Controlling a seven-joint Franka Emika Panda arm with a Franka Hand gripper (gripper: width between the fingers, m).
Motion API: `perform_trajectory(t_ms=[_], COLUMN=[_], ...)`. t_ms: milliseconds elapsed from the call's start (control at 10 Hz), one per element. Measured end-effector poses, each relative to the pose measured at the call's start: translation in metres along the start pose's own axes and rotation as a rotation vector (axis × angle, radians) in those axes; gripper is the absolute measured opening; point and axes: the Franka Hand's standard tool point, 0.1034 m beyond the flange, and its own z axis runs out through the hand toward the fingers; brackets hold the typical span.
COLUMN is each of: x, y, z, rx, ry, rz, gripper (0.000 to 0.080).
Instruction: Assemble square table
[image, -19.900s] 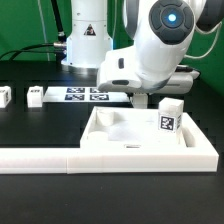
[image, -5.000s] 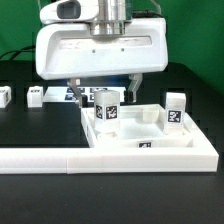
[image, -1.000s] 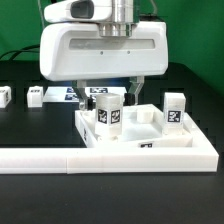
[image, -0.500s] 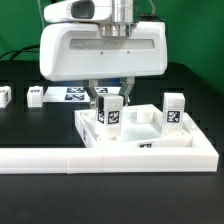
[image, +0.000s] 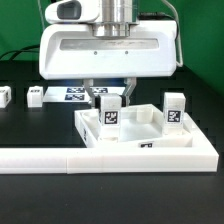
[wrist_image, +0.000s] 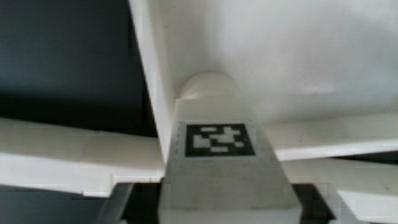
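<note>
The white tray-like tabletop (image: 150, 148) lies against the barrier, open side up. A white leg (image: 111, 112) with a black-and-white tag stands upright in its corner on the exterior view's left. My gripper (image: 111, 98) comes straight down over this leg and is shut on its upper part. In the wrist view the leg (wrist_image: 221, 150) fills the space between my dark fingers (wrist_image: 141, 200), with the tabletop (wrist_image: 267, 60) beyond it. A second tagged leg (image: 175, 110) stands upright in the corner on the exterior view's right.
The long white L-shaped barrier (image: 60, 160) runs along the front. Two loose white legs (image: 36, 96) (image: 4, 95) lie at the exterior view's far left. The marker board (image: 72, 94) lies flat behind the tabletop, partly hidden by my arm.
A second ago my fingers were already closed on the leg; they have stayed closed on it. The leg still stands in the same corner.
</note>
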Motion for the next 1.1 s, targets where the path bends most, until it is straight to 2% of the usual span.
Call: perform_trajectory(t_ms=[700, 900, 1100], x=[-0.0015, -0.0021, -0.0020], y=[0.0020, 0.0033, 0.0035], z=[0.0014, 0.0016, 0.0016], rx=[0.005, 0.015, 0.016], ry=[-0.008, -0.013, -0.013], rz=[0.777, 0.937, 0.984], gripper=[0.0290, 0.0290, 0.0290])
